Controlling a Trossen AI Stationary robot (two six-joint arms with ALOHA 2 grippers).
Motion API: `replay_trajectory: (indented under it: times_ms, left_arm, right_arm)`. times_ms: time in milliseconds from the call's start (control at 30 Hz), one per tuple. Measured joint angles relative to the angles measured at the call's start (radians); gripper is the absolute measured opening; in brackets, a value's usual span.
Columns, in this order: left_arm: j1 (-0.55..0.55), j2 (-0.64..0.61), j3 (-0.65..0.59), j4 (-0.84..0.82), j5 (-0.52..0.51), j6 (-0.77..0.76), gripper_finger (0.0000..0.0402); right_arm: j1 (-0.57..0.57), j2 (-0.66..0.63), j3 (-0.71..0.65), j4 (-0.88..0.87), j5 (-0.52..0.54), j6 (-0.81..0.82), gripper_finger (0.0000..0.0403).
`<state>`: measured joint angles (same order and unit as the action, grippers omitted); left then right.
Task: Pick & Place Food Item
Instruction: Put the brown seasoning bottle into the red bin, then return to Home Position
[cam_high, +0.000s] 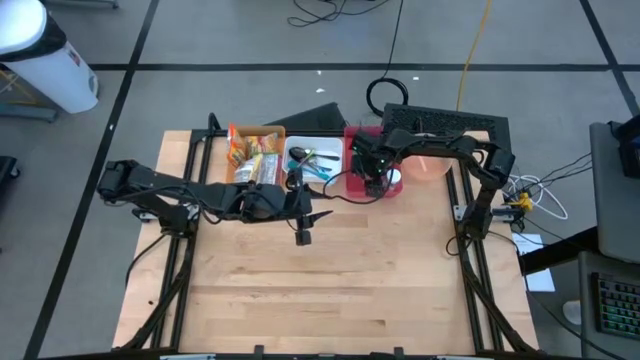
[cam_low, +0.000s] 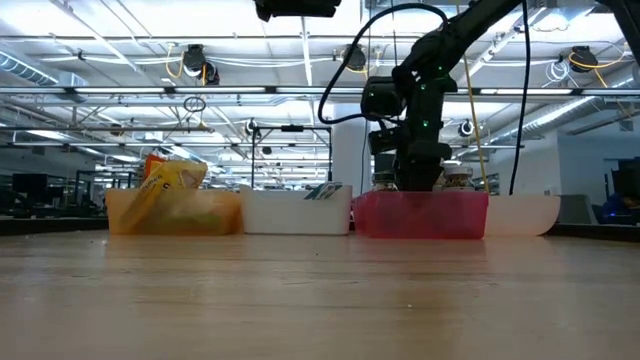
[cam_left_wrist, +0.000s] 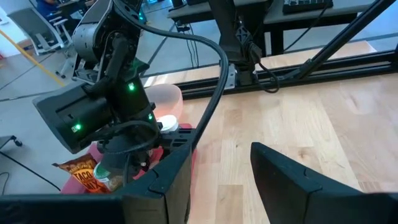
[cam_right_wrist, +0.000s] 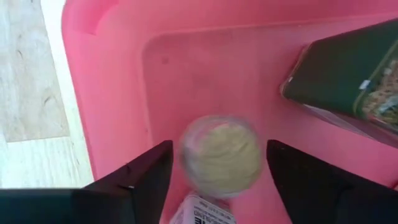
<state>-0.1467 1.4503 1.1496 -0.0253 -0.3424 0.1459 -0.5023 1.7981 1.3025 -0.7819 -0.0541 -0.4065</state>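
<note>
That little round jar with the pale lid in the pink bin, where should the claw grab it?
Probably around its round sides just under the pale lid, coming straight down from above. The jar appears to stand upright, lid up, in the pink bin, and the right claw hangs over it, one finger on either side, open.

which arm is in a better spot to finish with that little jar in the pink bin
Right. Its hand is down inside the pink bin, fingers on either side of the round jar. The left hand is out over bare table, away from the bins.
</note>
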Motion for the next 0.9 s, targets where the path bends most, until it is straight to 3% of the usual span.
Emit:
replay_trajectory:
  times_ms: [300,600,900]
  left_arm:
    - [0.001,0.004,0.0,-0.001,0.0,0.0,0.0172]
    - [0.001,0.004,0.0,0.012,0.0,-0.021,0.0172]
    - [-0.034,0.003,0.0,0.096,0.011,-0.017,0.0172]
  right_arm:
    - [0.001,-0.063,0.0,-0.034,0.002,0.002,0.0292]
    - [0.077,-0.375,0.0,-0.095,-0.004,0.04,0.0284]
    - [0.235,-0.744,-0.037,-0.028,-0.261,0.22,0.0281]
